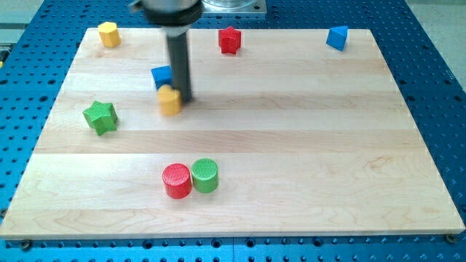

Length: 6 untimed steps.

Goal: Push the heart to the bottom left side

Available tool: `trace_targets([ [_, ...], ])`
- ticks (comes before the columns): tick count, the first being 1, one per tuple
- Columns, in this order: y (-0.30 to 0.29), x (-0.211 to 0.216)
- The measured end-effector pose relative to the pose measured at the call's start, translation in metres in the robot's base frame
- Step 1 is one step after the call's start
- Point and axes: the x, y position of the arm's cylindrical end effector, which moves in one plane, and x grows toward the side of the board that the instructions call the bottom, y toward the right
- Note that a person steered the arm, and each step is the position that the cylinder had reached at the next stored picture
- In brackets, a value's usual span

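Observation:
The yellow heart block (pixel 170 100) lies left of the board's middle, slightly blurred. My tip (pixel 183 99) stands right against the heart's right side. A blue cube (pixel 161 75) sits just above the heart, touching the rod's left side. The rod comes down from the view's top.
A green star (pixel 100 116) lies at the left. A red cylinder (pixel 177 180) and a green cylinder (pixel 205 175) touch near the bottom middle. A yellow hexagon (pixel 108 34), a red star-like block (pixel 230 40) and a blue triangle (pixel 336 37) sit along the top edge of the wooden board (pixel 328 160).

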Motion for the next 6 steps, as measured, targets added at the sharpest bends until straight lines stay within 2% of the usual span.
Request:
trace_targets([
  [1,-0.053,0.066],
  [2,-0.027,0.032],
  [3,-0.079,0.030],
  [4,-0.113,0.090],
  [5,-0.107,0.120],
  [6,-0.100,0.092],
])
